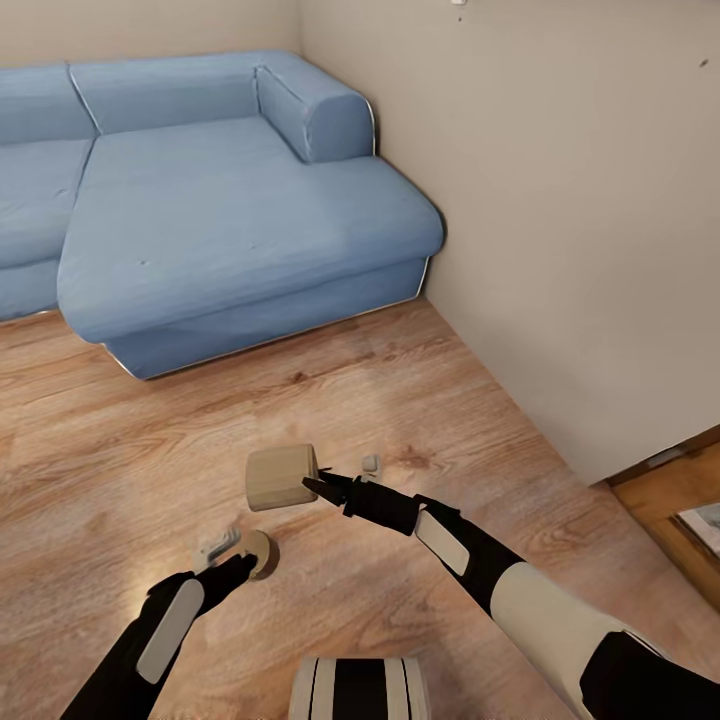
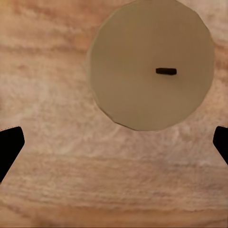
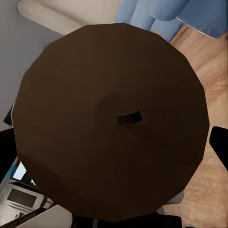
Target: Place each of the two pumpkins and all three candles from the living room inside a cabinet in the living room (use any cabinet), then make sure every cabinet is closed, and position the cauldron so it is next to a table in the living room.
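Right pincer (image 1: 318, 487) is clenched on a candle (image 1: 281, 477), held off the wood floor (image 1: 420, 420) with the round wick end facing the right wrist camera. A second candle (image 1: 262, 552) stands upright on the floor just beyond the left pincer (image 1: 240, 562), between it and the blue sofa (image 1: 240, 220); its fingers (image 2: 9, 148) are spread wide, released, and it is the nearer arm. Seen along them, this second candle's flat top sits off toward one finger, so my guess is the pincer must shift sideways before closing
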